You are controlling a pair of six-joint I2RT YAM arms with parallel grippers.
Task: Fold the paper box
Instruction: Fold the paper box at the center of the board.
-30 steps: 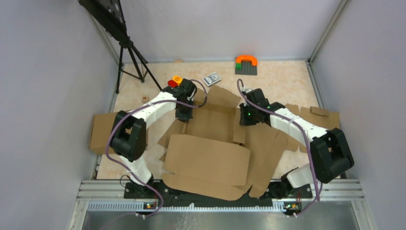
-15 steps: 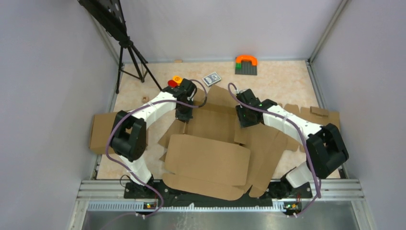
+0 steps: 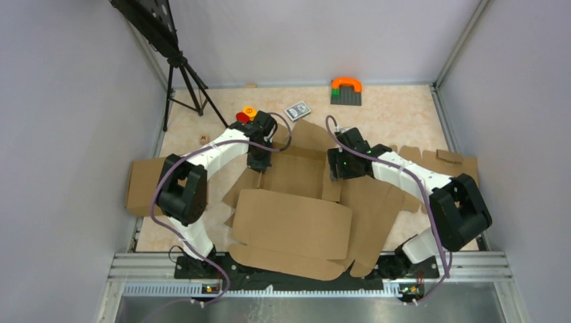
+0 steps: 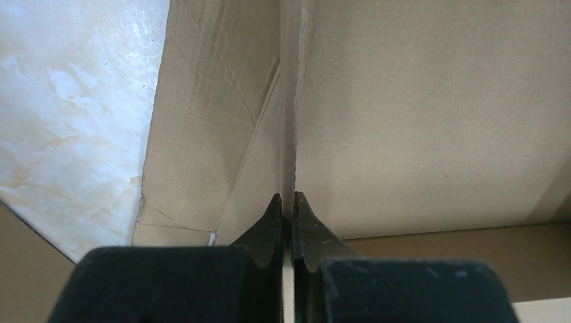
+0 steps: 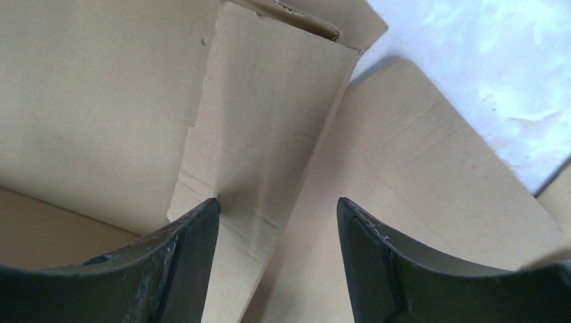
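Item: box (image 3: 291, 225), a brown corrugated die-cut sheet, creased and slit, with many flaps. You find it mid-desk (image 3: 397, 108), between both arms and reaching the near edge. The large near panel lies folded over, curved at its right end. A wide flap spreads flat to the right. The far part forms a shallow tray with its side walls partly raised.
Your left hand (image 4: 287, 207): pressed together on the thin top edge of the tray's left wall, which stands upright between the tips.
Your right hand (image 5: 277, 210): fingers apart, gripping nothing, at the tray's right wall, a narrow raised flap just ahead of them.
Also on the desk: slab (image 3: 139, 185) at the left edge, scraps (image 3: 448, 161) at right, card deck (image 3: 297, 110), toy bricks (image 3: 346, 89)
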